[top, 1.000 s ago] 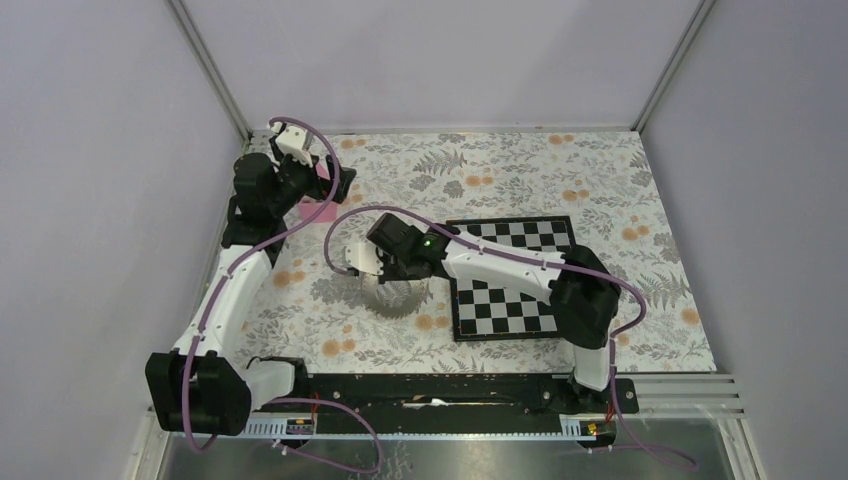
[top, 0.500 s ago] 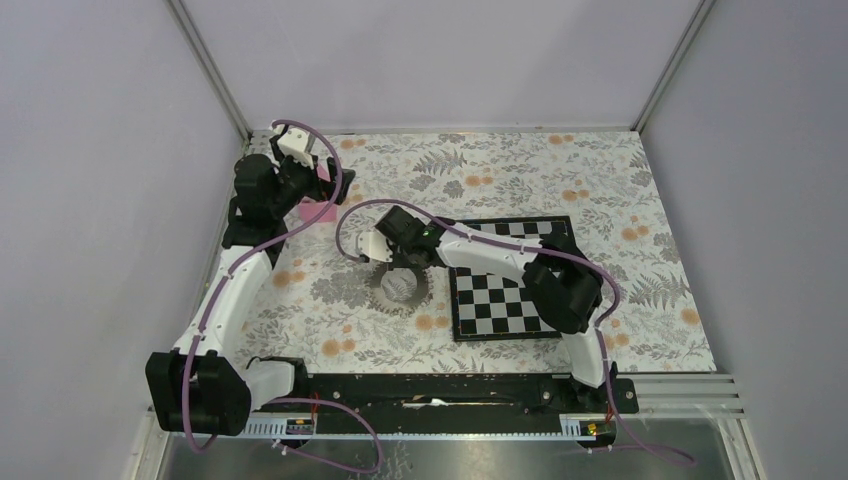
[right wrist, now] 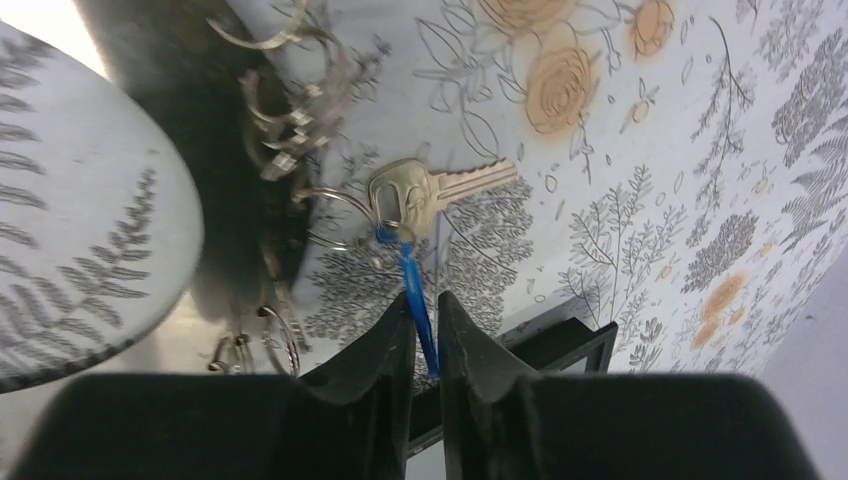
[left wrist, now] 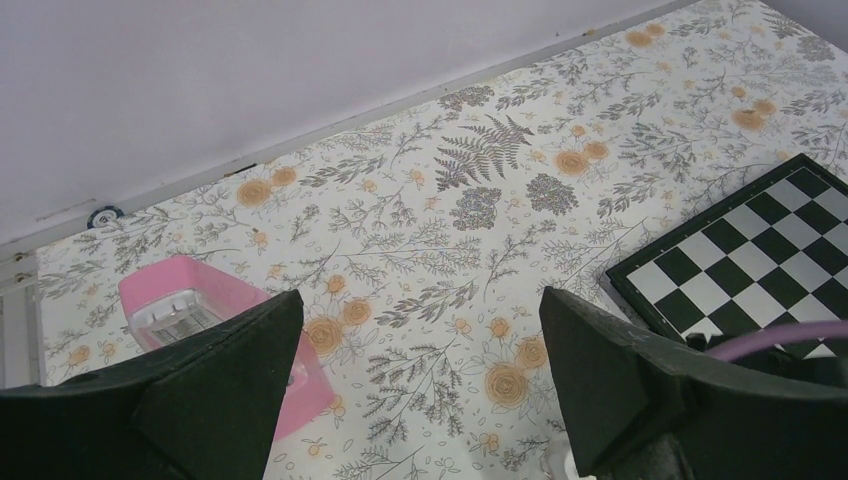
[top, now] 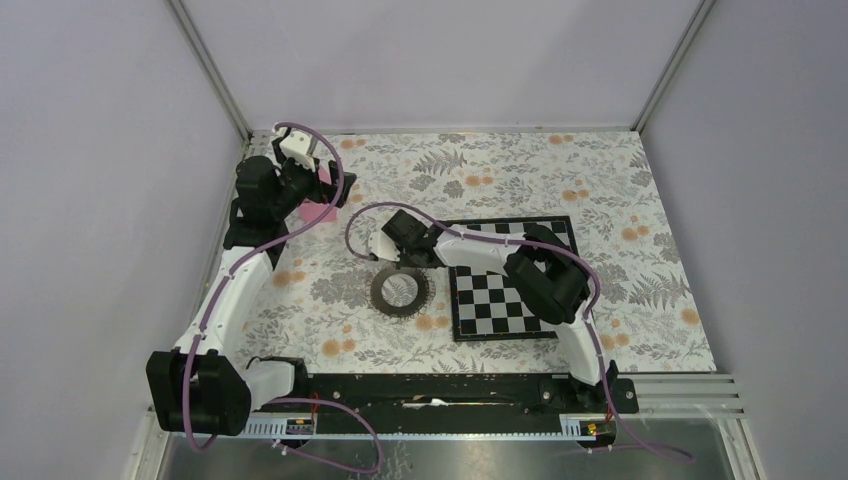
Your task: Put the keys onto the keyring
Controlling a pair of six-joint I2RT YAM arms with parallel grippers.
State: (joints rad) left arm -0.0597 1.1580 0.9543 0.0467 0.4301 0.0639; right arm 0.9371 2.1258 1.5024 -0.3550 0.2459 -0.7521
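The key lies flat on the flowered cloth, its metal blade pointing right in the right wrist view. It sits just beside the keyring, the dark band with wire loops curving along the left of that view. A thin wire loop at the key's head reaches the band's edge, but I cannot tell whether it is threaded on. A narrow blue strip runs from the key's head down into the right claw, whose two fingers are still almost together but just opening to let go of that strip.

From above, the keyring rests on the cloth just left of the chessboard. The right claw hangs low at the ring's far edge, and its arm stretches across the board.

The left claw is well apart at the far left corner, fingers spread wide and holding nothing. A pink box shows beneath its left finger.
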